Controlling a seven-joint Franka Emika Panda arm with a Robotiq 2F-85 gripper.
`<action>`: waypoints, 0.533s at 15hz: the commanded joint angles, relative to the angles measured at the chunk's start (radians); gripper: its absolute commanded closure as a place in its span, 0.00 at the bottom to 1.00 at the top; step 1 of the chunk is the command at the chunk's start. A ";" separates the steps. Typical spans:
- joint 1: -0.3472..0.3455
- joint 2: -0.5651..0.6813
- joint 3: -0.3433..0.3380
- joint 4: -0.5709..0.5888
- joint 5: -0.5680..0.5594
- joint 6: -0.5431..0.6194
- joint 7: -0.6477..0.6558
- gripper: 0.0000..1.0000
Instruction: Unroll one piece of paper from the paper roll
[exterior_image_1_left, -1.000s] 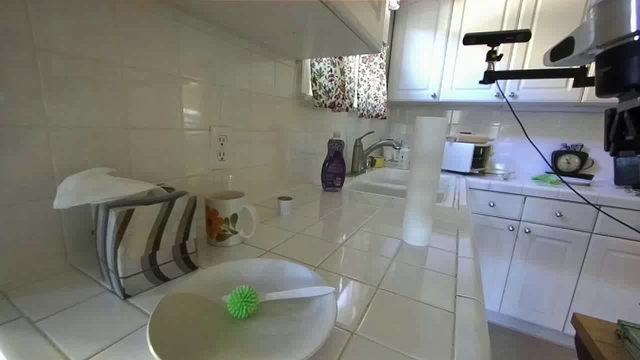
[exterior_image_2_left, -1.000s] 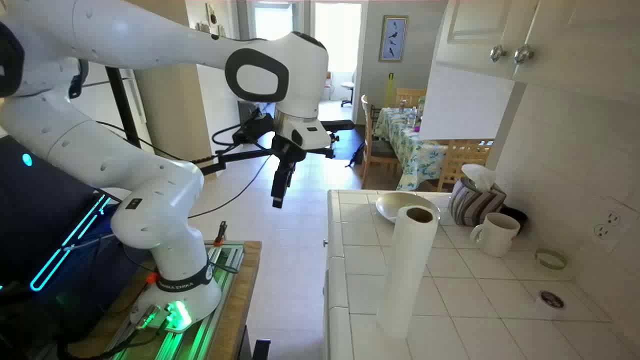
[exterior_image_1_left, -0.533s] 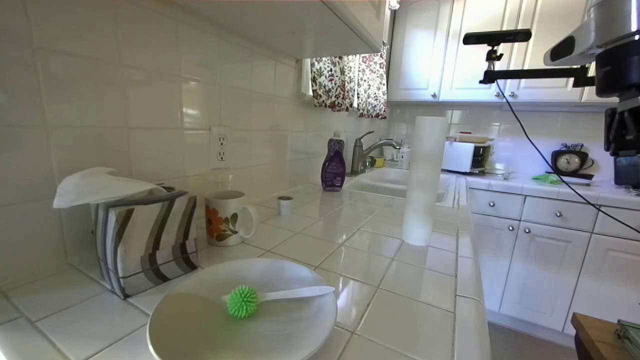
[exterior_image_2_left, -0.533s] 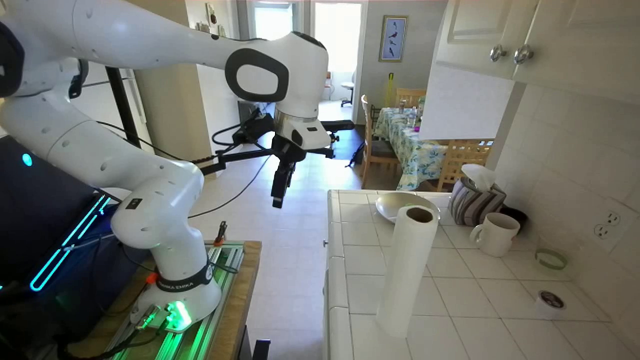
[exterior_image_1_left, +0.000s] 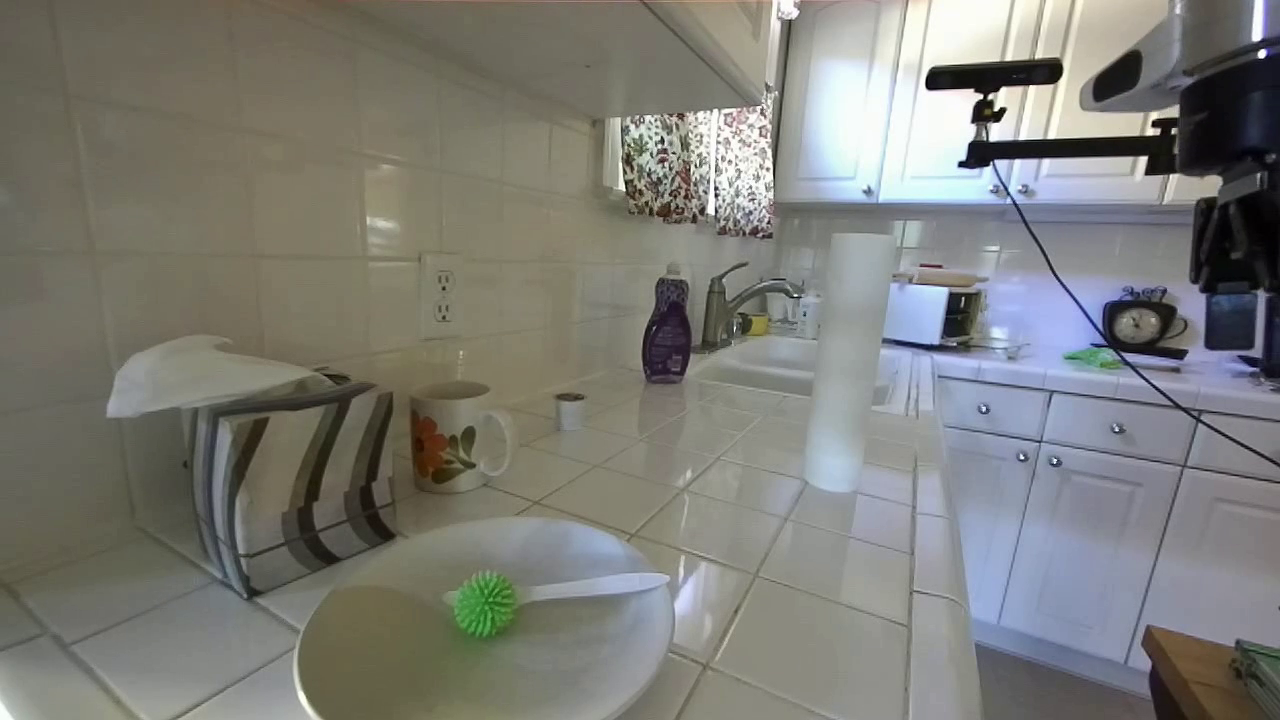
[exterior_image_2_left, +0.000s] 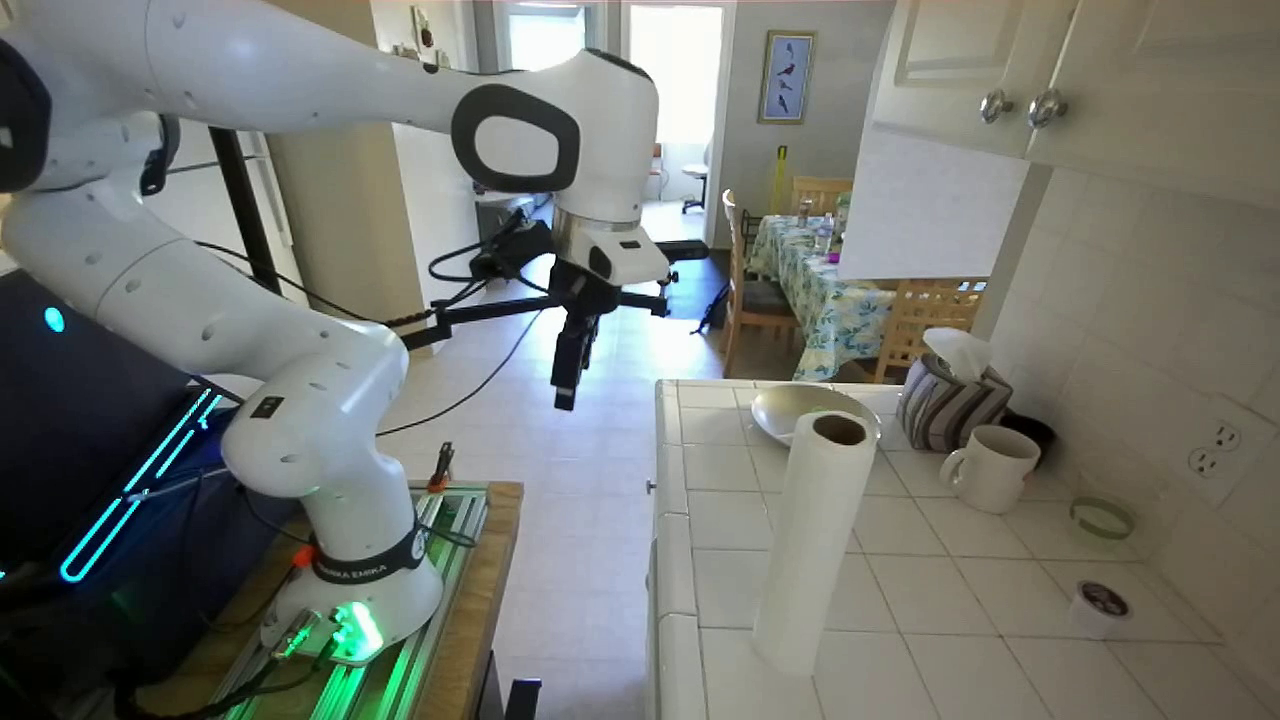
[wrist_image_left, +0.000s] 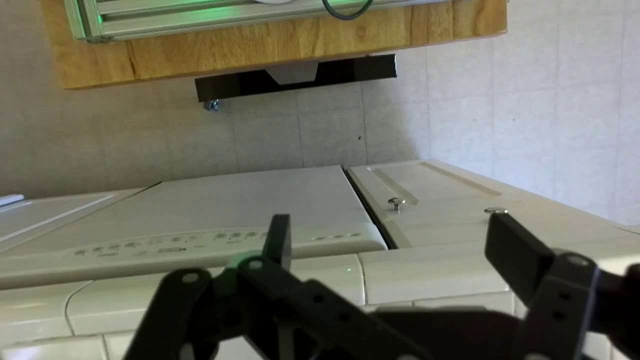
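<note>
The paper roll (exterior_image_1_left: 850, 360), a tall white cylinder, stands upright on the tiled counter near its edge. In another exterior view the roll (exterior_image_2_left: 815, 545) shows its brown hollow core at the top. I cannot tell the piece of paper apart from the roll; no loose sheet stands off it. My gripper (exterior_image_2_left: 565, 400) hangs fingers-down, apart from the roll and off the counter's side, with floor behind it. In the wrist view the gripper (wrist_image_left: 392, 235) has its black fingers spread wide and nothing between them. The roll is out of the wrist view.
On the counter are a white bowl (exterior_image_1_left: 380, 650) holding a green brush (exterior_image_1_left: 485, 603), a striped tissue box (exterior_image_1_left: 300, 480), a mug (exterior_image_1_left: 450, 440) and a purple bottle (exterior_image_1_left: 667, 330). A wall cabinet (exterior_image_2_left: 1000, 70) overhangs. The counter's edge (wrist_image_left: 435, 272) crosses the wrist view.
Over the last half second the hand has shifted slightly towards the counter and its tilt has changed a little. The fingers stay apart, and the roll has not moved.
</note>
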 joint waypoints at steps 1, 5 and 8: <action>-0.033 0.081 0.010 0.158 -0.050 -0.004 0.003 0.00; -0.076 0.162 0.012 0.385 -0.092 -0.058 0.045 0.00; -0.098 0.256 0.000 0.567 -0.131 -0.047 0.047 0.00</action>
